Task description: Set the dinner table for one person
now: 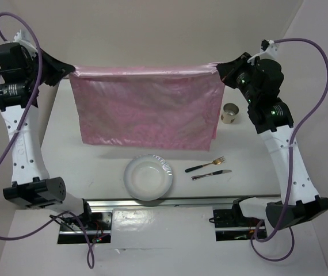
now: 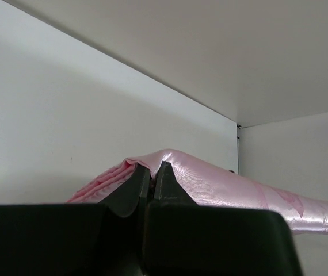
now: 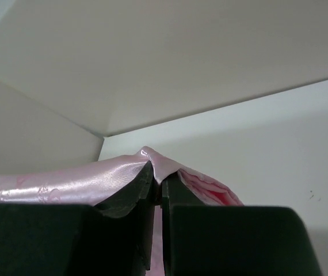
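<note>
A pink rose-patterned cloth [image 1: 147, 109] hangs stretched between my two grippers above the far part of the white dinner table [image 1: 83, 167]. My left gripper [image 1: 72, 72] is shut on its left top corner; the left wrist view shows the jaws [image 2: 151, 167] pinching the pink fabric [image 2: 221, 187]. My right gripper [image 1: 221, 70] is shut on its right top corner, seen in the right wrist view [image 3: 157, 169] with cloth [image 3: 66, 184] draped over the fingers. A white plate [image 1: 148, 177], a fork [image 1: 204, 165] and a knife [image 1: 210, 175] lie on the table near the front.
A small tan cup [image 1: 230, 113] stands at the right, beside my right arm. A metal rail [image 1: 175, 202] runs along the near edge. White walls enclose the table on the back and both sides.
</note>
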`<state>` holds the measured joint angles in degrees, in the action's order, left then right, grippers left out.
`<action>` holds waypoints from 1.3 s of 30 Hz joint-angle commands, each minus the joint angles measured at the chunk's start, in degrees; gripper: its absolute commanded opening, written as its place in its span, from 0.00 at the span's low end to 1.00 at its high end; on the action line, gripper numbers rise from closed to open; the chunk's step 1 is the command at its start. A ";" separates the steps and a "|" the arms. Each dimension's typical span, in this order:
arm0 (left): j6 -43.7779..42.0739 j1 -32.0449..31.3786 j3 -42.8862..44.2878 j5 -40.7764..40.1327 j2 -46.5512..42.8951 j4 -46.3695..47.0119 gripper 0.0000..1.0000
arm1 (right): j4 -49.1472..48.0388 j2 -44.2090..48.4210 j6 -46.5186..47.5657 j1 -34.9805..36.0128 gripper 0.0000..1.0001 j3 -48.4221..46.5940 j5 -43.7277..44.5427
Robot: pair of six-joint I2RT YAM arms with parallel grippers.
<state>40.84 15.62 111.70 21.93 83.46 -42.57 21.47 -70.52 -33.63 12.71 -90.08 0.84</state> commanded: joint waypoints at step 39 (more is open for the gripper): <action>-6.20 0.38 -32.80 -7.59 10.75 3.56 0.84 | -6.19 -12.89 -1.52 -9.11 0.77 27.59 -11.57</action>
<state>36.93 15.38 75.29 20.45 94.76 -36.49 15.05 -86.46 -33.87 4.29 -61.45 -12.14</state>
